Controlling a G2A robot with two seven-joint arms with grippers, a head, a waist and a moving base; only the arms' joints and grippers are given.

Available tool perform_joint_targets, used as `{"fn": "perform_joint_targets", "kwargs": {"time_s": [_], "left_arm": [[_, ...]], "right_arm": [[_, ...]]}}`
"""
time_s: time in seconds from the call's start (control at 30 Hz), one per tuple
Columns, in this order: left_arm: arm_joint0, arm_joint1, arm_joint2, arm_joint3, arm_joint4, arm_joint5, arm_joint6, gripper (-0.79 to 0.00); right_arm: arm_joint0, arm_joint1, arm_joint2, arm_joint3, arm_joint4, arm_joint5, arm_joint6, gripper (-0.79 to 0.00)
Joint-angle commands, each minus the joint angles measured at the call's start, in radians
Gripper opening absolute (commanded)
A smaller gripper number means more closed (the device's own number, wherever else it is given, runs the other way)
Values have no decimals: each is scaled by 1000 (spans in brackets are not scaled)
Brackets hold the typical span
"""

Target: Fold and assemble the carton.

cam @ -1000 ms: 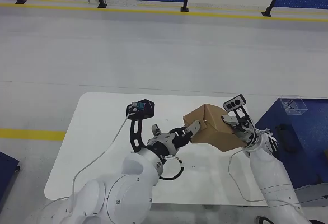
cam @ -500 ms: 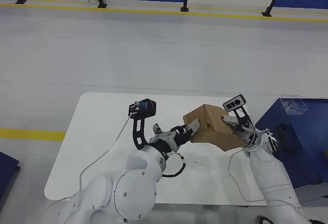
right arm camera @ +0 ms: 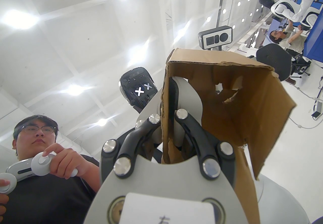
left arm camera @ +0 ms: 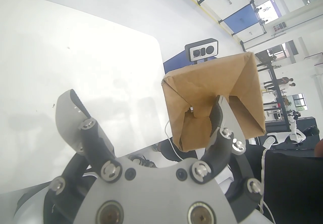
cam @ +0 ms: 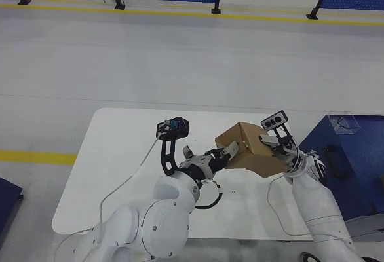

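Observation:
A brown cardboard carton hangs tilted above the right part of the white table. My right gripper is shut on one side wall of the carton, with one finger inside the open end and the other outside. In the left wrist view the opposite end of the carton shows its flaps folded inward. My left gripper is open beside that end, and one fingertip rests against the folded flaps. In the top view the left gripper is at the carton's left edge.
A loop of black cable hangs from the left arm's wrist above the table. A blue platform stands right of the table with a small clear box at its far edge. The table's left half is bare.
The left arm has shifted a little to the right, toward the carton. The carton and the right arm have stayed where they were.

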Motion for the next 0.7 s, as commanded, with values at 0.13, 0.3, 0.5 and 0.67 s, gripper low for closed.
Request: {"fn": "perform_joint_targets", "kwargs": {"time_s": [0.13,0.3,0.5,0.67], "left_arm": [[-3,-12,12,14,19,0,1,0],[-2,-22,11,24,30,0,1,0],[16,-30,-16,-8,44,0,-6,0],[62,-25,-82,-97,76,0,-35,0]], "right_arm": [[0,0,0,0,0,0,0,-785],[0,0,0,0,0,0,0,-785],[0,0,0,0,0,0,0,-785],[0,0,0,0,0,0,0,-785]]}}
